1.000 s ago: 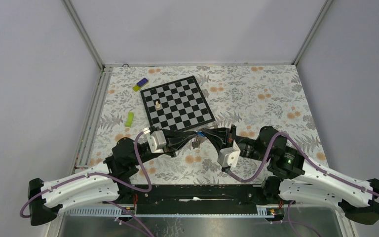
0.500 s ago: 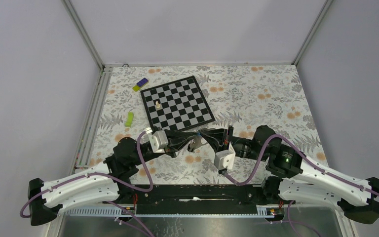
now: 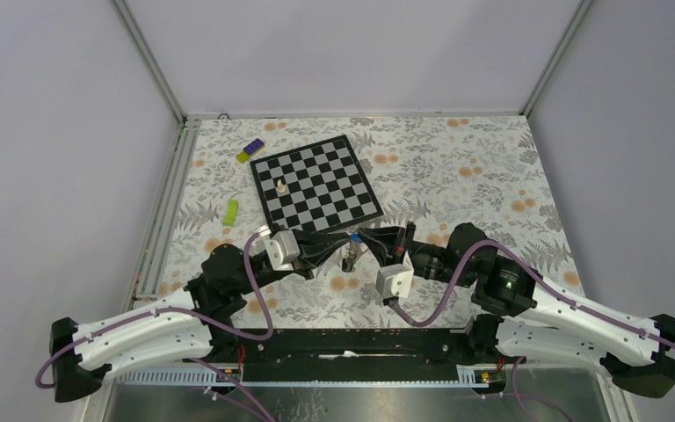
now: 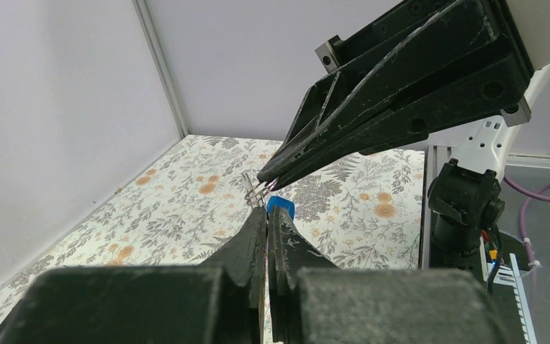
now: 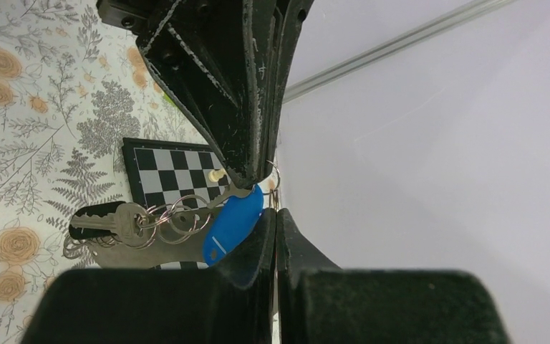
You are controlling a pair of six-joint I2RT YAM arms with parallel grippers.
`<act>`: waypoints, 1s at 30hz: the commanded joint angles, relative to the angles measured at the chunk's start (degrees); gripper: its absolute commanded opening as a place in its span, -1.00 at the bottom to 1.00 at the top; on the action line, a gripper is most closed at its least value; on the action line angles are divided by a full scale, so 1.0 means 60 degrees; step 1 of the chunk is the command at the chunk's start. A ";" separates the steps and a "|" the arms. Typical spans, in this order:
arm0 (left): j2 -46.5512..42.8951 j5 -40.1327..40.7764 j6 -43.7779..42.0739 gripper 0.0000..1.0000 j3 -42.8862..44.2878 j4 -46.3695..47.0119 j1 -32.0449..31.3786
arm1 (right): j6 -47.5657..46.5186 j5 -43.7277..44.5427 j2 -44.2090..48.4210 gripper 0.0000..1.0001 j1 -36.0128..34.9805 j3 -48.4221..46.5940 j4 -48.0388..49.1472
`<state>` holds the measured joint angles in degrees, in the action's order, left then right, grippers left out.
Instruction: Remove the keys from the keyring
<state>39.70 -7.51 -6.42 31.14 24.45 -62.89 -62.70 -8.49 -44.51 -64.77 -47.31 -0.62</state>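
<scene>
While both arms meet in mid-air just off the 6 o'clock edge of the black-and-white chessboard (image 3: 316, 185), the work is at the hold-and-separate step. The thin metal wire keyring (image 4: 254, 192) and its small blue plastic tag (image 5: 233, 222) hang above the floral-patterned table (image 3: 457, 167), between the two tool tips.

1. Left gripper (image 4: 266, 223): jaws fully closed at the tag end of the keyring. The exact contact point is hidden.
2. Right gripper (image 5: 276, 222): jaws fully closed, pinching a loop of the wire.
3. The small silvery metal keys (image 5: 118, 222), one dark-headed, hang in a bunch toward 9 o'clock of the tag in the right wrist view. All appear threaded on smaller rings; none is off yet.

Next move, as judged: hold one grip fixed as an anchor. Re-grip a single key with the other tool and work it round the wire coil to the split. Expect the thin wire to slip or twist.
</scene>
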 commanded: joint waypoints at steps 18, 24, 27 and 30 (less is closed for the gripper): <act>-0.0465 0.0778 0.0358 -1.00 -0.0017 0.0657 0.0008 | 0.1633 -0.1067 0.0961 -1.00 0.0043 -0.0259 0.1905; -0.0411 0.0754 0.0424 -1.00 -0.0006 0.0637 0.0008 | 0.1968 -0.1277 0.1068 -1.00 0.0044 -0.0263 0.2197; -0.0398 0.0753 0.0425 -1.00 0.0011 0.0599 0.0009 | 0.2007 -0.1255 0.1103 -1.00 0.0044 -0.0238 0.2299; -0.0408 0.0768 0.0432 -1.00 0.0011 0.0584 0.0008 | 0.2061 -0.1223 0.1131 -1.00 0.0044 -0.0225 0.2403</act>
<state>37.91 -7.33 -3.36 31.00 27.90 -63.68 -51.81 -14.57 -40.84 -64.75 -47.11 4.40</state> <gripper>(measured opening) 0.013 0.018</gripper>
